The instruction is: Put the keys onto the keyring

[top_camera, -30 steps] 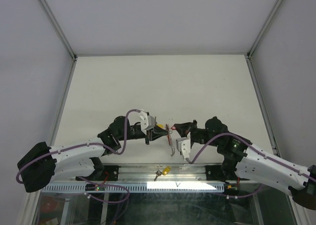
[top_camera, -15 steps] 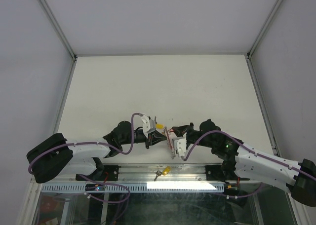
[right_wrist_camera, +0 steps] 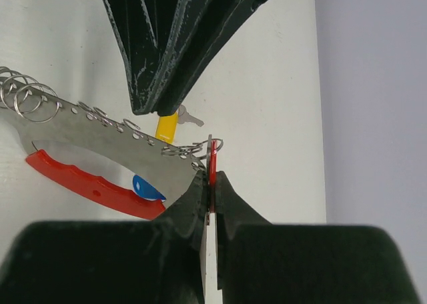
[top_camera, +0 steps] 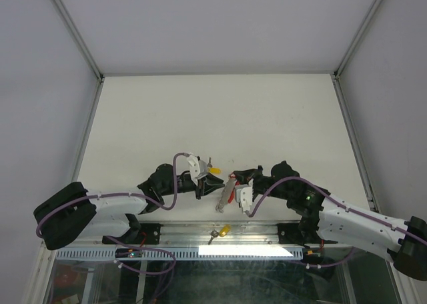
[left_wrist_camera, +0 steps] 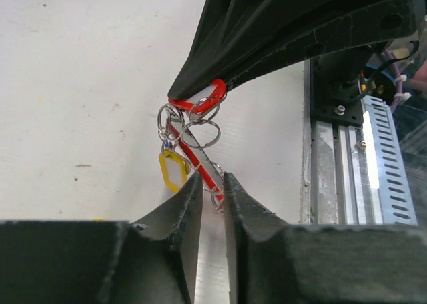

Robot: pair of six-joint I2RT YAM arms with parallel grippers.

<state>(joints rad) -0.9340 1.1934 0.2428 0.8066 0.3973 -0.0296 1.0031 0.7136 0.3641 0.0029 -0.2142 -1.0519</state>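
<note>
The keyring (top_camera: pixel 222 199), a silver plate with a row of rings (right_wrist_camera: pixel 100 134) and a curved red band (right_wrist_camera: pixel 87 181), hangs tilted between the two grippers. My right gripper (right_wrist_camera: pixel 211 174) is shut on a red key tag (right_wrist_camera: pixel 212 159) that sits in the rings at the plate's end. A yellow-tagged key (left_wrist_camera: pixel 173 169) and a blue tag (right_wrist_camera: pixel 147 186) hang by the plate. My left gripper (left_wrist_camera: pixel 212 179) stands slightly open, and the middle of the keyring's plate lies beside its fingertips, not between them.
Another yellow-tagged key (top_camera: pixel 222 231) lies on the metal rail (top_camera: pixel 267 234) at the table's near edge, just below the grippers. Both arms meet near the front middle. White walls with metal posts (top_camera: pixel 80 44) enclose the table's sides and back.
The left jaws have parted a little from shut. The keyring, upright between the grippers before, has swung so its lower end points toward the near left. The right grip is unchanged.
</note>
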